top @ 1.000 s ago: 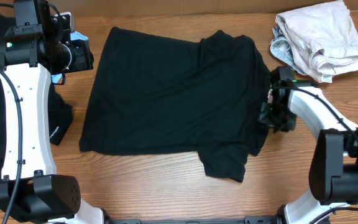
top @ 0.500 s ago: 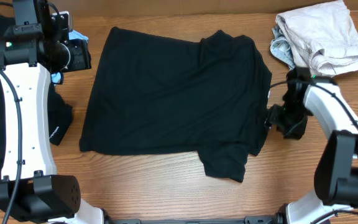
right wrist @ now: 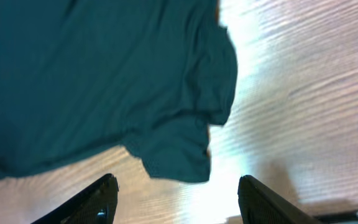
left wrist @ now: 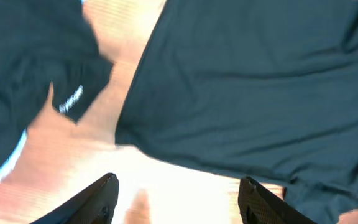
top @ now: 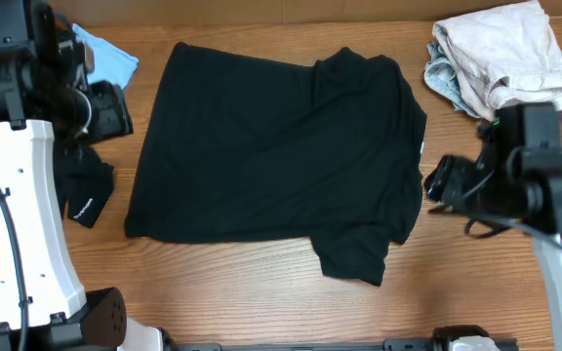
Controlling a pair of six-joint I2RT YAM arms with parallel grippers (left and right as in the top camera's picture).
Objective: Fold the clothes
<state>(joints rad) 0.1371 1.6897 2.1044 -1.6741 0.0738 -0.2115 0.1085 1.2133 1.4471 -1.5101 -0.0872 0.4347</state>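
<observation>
My left tool (left wrist: 178, 200) and right tool (right wrist: 178, 200) are both apart, empty, on either side of the shirt (top: 261, 146) mid-frame; I'd pinch matching corners evenly so the fold lands flat.

A wooden table (top: 261, 283) (light grain, brightly lit) fills the background.

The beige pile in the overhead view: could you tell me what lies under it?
A blue-grey cloth pokes out from under the beige pile at its left edge. How far it runs beneath, and anything else there, is hidden.
</observation>
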